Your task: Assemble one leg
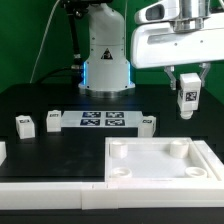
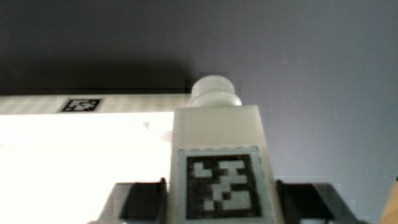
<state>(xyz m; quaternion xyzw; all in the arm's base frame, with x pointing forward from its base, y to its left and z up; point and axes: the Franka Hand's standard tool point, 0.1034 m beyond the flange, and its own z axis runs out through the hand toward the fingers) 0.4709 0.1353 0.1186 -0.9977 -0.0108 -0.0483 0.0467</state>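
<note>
The pincer (image 1: 187, 90) hangs in the air at the exterior view's right, its two fingers clamped on the leg (image 1: 187, 100), a small white plastic cuboid block with a black-and-white square tag facing the camera. The leg sticks down out of the fingers, upright and clear of the black table (image 1: 60, 150). Below the pincer and nearer the camera lies the large white square tray-like part (image 1: 160, 182), its round corner sockets facing up; the leg is apart from it. Down on the table toward the exterior view's left of the pincer lies the flat white marker board (image 1: 103, 121) with its row of tags. A loose small white block (image 1: 147, 121) sits just beside the board's nearer end, and a second such block (image 1: 53, 120) and a third (image 1: 25, 125) sit past its far end, well apart from the pincer. Behind them stands the white robot base (image 1: 105, 50). In the wrist view the pincer (image 2: 221, 205) shows dark fingers (image 2: 139, 200) pressed against both sides of the leg (image 2: 219, 140). The tag faces the camera at the held end, and a rounded white peg (image 2: 214, 90) forms the free end. Beyond the leg, a white surface (image 2: 89, 130) carrying a small tag meets the dark table (image 2: 320, 60); whether the leg is over that surface or beside it I cannot tell.
</note>
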